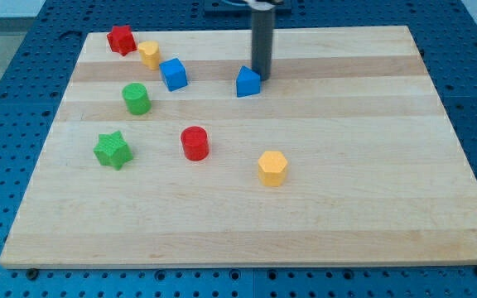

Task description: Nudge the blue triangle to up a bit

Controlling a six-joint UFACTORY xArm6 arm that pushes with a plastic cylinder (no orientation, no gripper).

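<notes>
I carry no pincer, only a rod, and my tip (262,79) rests just beside the blue triangle (248,82), at its upper right, touching or nearly so. The triangle sits near the middle of the surface's (371,207) top edge. A blue cube (173,74) lies to its left, toward the top-left corner, with a yellow block (149,55) and red block (122,39) beyond.

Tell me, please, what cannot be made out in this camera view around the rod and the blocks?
- Contact: my tip ends at the upper right edge of the blue triangle; whether they touch cannot be told.
- The rod's upper part and the arm: cut off by the view's top edge.
- The red block at the view's top left: too small to tell its shape.
- The yellow block beside it: shape likewise unclear.
</notes>
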